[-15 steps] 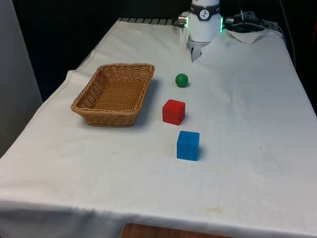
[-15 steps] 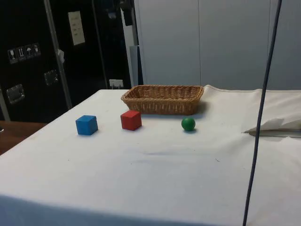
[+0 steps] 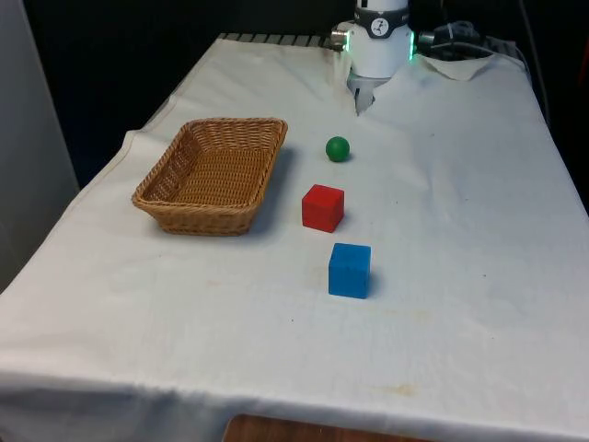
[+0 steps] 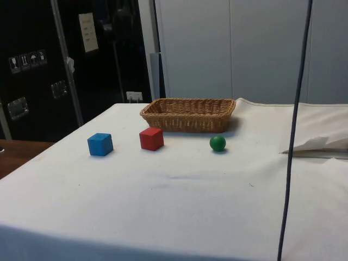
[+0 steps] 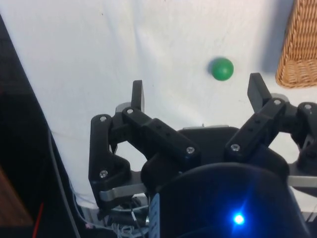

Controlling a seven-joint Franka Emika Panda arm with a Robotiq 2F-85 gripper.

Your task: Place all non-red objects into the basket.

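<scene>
A green ball [image 3: 338, 148] lies on the white cloth, a short way to the front view's right of the wicker basket [image 3: 198, 219]. Nearer the camera stand a red cube [image 3: 323, 207] and then a blue cube [image 3: 350, 270], the three roughly in a line. From the side the order reads blue cube [image 4: 100, 144], red cube [image 4: 151, 138], green ball [image 4: 217, 143], with the basket [image 4: 187, 122] behind them. My gripper [image 5: 197, 91] hangs open high above the cloth, holding nothing. Below it lies the green ball [image 5: 222, 68], and a corner of the basket [image 5: 299, 44] shows beside it.
The cloth is folded up into a ridge [image 3: 460, 64] at the far end near the robot's base. A dark cable [image 4: 291, 163] hangs across the side view. The basket holds nothing. Open cloth stretches to the front view's right of the cubes.
The hanging cable in the side view has shifted slightly to the left. The ball, cubes and basket have not moved.
</scene>
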